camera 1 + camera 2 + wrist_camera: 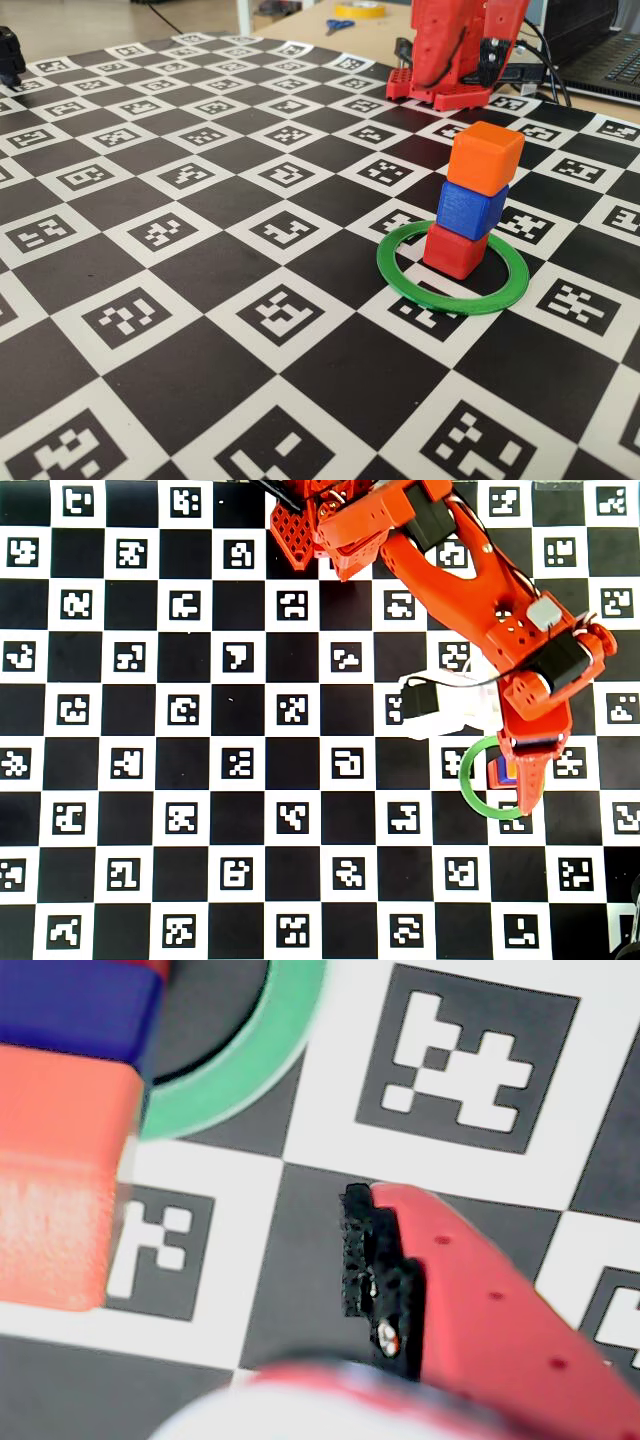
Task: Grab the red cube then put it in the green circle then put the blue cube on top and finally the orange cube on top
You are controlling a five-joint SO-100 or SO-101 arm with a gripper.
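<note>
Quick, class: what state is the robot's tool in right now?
Tool: cannot be told whether open or closed; the wrist view shows only one finger, its pad bare and apart from the orange cube.

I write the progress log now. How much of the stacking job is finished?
Stacking looks done: red cube sits inside the green circle, blue cube on it, orange cube on top, slightly skewed. The claw holds nothing. Only moving the arm away seems left.
</note>
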